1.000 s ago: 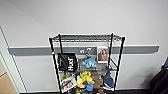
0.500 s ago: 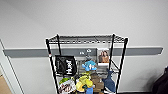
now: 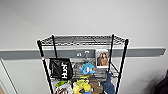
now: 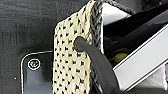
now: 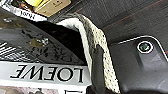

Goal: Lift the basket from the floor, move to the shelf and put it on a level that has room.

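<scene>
Woven basket (image 4: pixel 72 62) hangs beside shelf (image 3: pixel 83 41); both claws grip its rim. Risk: rim snags the top level (image 3: pixel 82 39).

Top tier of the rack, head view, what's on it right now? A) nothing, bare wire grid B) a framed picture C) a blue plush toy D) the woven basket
A: the top tier shows bare wire grid across its width, while the framed picture and the blue plush toy sit lower on the rack, and the basket shows in the left wrist view with carpet behind it.
</scene>
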Robot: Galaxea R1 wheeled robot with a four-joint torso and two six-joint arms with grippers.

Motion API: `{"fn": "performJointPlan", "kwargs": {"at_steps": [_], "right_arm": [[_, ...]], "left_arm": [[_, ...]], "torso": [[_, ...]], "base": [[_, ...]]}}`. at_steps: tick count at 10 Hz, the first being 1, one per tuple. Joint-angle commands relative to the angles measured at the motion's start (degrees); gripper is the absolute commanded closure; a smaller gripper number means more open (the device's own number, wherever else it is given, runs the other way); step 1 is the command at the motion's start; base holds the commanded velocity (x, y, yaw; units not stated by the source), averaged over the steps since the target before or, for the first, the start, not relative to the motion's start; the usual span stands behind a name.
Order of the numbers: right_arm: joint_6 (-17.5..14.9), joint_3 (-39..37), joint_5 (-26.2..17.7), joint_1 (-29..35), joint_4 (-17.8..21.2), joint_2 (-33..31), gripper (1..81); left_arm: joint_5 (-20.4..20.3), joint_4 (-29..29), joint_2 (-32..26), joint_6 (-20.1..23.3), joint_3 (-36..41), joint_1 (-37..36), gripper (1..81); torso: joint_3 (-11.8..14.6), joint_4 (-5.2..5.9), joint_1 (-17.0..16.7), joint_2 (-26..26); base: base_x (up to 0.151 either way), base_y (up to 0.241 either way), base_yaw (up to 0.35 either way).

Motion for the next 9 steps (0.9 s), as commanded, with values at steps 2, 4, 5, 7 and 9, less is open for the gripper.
{"fn": "performJointPlan", "kwargs": {"at_steps": [2,4,5,7,9], "right_arm": [[-0.2,1.2,-3.1,5.2,-0.2,-0.9,81.1],[-0.2,1.1,-3.1,5.2,-0.2,-1.0,81.1],[-0.2,1.2,-3.1,5.2,-0.2,-1.0,81.1],[-0.2,1.2,-3.1,5.2,-0.2,-1.1,81.1],[-0.2,1.3,-3.1,5.2,-0.2,-1.1,81.1]], "left_arm": [[4.2,-1.2,-1.6,0.0,0.7,-6.0,81.1],[4.2,-1.2,-1.4,0.0,0.7,-6.0,81.1],[4.2,-1.2,-1.4,0.0,0.7,-6.0,81.1],[4.2,-1.2,-1.4,0.0,0.7,-6.0,81.1],[4.2,-1.2,-1.4,0.0,0.7,-6.0,81.1]], "torso": [[0.0,0.00,0.0,0.0],[0.0,0.00,0.0,0.0],[0.0,0.00,0.0,0.0],[0.0,0.00,0.0,0.0],[0.0,0.00,0.0,0.0]], "base": [[0.114,0.000,0.000],[0.097,0.000,0.000],[0.092,0.000,0.000],[0.092,0.000,0.000],[0.092,0.000,0.000]]}}
